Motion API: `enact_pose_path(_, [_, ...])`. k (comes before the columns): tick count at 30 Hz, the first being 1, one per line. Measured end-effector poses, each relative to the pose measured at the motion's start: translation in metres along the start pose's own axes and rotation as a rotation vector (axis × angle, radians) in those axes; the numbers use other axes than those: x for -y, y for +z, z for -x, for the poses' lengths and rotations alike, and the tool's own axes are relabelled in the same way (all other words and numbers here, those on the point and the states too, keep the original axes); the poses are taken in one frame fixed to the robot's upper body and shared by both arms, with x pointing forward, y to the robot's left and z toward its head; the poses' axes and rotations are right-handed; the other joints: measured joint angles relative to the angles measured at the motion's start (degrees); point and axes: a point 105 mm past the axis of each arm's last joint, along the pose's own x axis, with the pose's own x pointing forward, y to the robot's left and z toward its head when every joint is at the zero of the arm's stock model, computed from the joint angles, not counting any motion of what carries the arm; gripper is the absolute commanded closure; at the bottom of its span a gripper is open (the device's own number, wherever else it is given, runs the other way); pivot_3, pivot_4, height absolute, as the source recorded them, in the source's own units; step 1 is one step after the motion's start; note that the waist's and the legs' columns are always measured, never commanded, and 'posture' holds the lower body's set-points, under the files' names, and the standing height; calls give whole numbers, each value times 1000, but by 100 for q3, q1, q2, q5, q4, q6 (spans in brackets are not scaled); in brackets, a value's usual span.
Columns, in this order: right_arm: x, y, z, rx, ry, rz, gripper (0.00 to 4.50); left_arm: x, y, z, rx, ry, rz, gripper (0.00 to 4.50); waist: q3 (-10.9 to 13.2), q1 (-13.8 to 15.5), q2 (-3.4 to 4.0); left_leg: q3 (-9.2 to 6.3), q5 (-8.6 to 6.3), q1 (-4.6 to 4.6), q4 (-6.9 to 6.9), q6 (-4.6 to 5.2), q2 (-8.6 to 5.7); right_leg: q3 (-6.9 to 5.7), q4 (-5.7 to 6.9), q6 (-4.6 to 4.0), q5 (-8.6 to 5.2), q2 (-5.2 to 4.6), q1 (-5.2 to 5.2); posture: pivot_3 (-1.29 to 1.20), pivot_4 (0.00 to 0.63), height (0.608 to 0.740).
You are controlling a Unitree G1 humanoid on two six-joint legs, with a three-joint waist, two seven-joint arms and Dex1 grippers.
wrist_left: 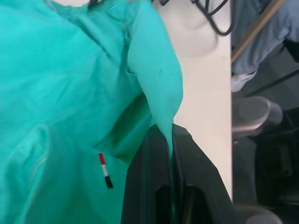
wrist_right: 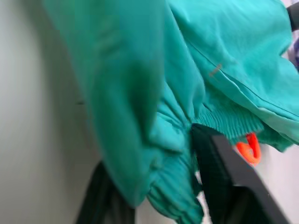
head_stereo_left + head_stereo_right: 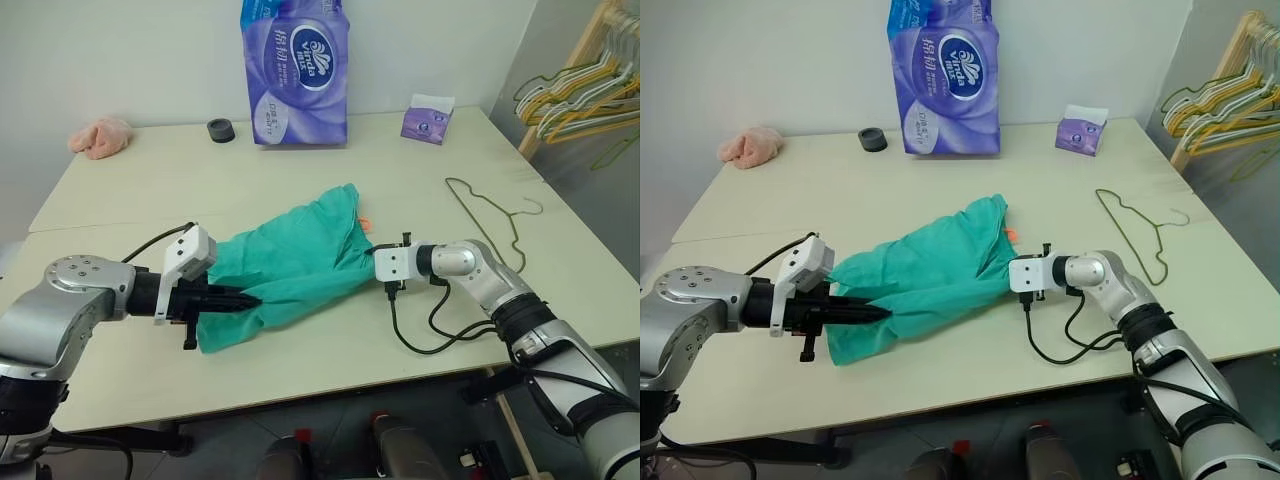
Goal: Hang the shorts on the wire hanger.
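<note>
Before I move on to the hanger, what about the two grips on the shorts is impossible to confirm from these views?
- Right claw: the shorts bunch between its fingers in the right wrist view; whether they are clamped is unclear.
- Left claw: its fingertips are buried in fabric.
- Orange tag: blurred, unreadable.
- Wire hanger: lies apart, untouched.

Lighting: even, bright indoor; soft faint shadows on counter (image 3: 300,170) beside shorts (image 3: 290,260). No glare. Head views sharp. Right wrist view motion-blurred; left wrist view bkgd soft.
</note>
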Motion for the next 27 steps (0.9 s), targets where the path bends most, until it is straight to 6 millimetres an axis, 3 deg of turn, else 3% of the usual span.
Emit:
enact_pose_path(2, [7,4,5,20,-7,-10,4408,-11,1,1,-7,44,-26,4500,0,5,0,-1,0,-1,0,0,0,-2,0,0,0,0,0,-135,106,740])
enact_pose_path(3, [12,8,9,39,-9,-19,4465,-18,2,1,-4,67,-37,4500,0,9,0,-2,0,-1,1,0,0,-2,0,0,1,0,1,-139,104,740])
enact_pose_path(10, [42,33,35,138,38,-188,4465,-67,22,-24,33,192,-180,4500,-2,15,-2,-4,0,-6,8,0,-6,-12,0,2,5,-4,2,-158,99,740])
enact_pose_path(14, [46,34,68,129,190,-370,4465,-87,51,-46,46,190,-324,4500,-2,51,-2,-10,0,-32,21,0,-13,-19,-2,3,5,-10,-14,-176,99,740])
enact_pose_path(18, [68,19,80,55,165,-442,4465,-114,85,-57,26,275,-465,4500,-3,-18,-3,2,0,-31,30,1,-17,-12,1,11,10,-14,-14,-186,96,740])
enact_pose_path(21, [104,-12,78,-99,-34,-445,4465,-147,111,-50,-8,513,-557,4500,0,-117,-3,16,0,-38,27,2,-19,2,10,18,16,-18,-35,-196,98,740])
enact_pose_path(22, [129,-16,81,-148,-158,-391,4465,-159,131,-40,13,637,-597,4500,0,-163,-3,21,2,-92,32,-1,-22,9,38,19,16,-22,-96,-201,98,740])
enact_pose_path(24, [170,-6,86,-181,-341,-266,4465,-168,167,-22,68,808,-663,4500,0,-229,-4,33,27,-168,58,-45,-22,24,84,22,14,-23,-197,-209,101,740])
enact_pose_path(25, [197,7,93,-187,-467,-161,4465,-170,189,-6,100,917,-721,4500,0,-313,-4,31,43,-232,64,-72,-22,26,96,22,14,-24,-259,-209,101,740])
enact_pose_path(27, [236,34,113,-170,-681,24,4465,-167,225,23,136,1081,-872,4500,-1,-419,-3,31,55,-276,53,-92,-22,53,98,22,15,-26,-308,-207,103,740])
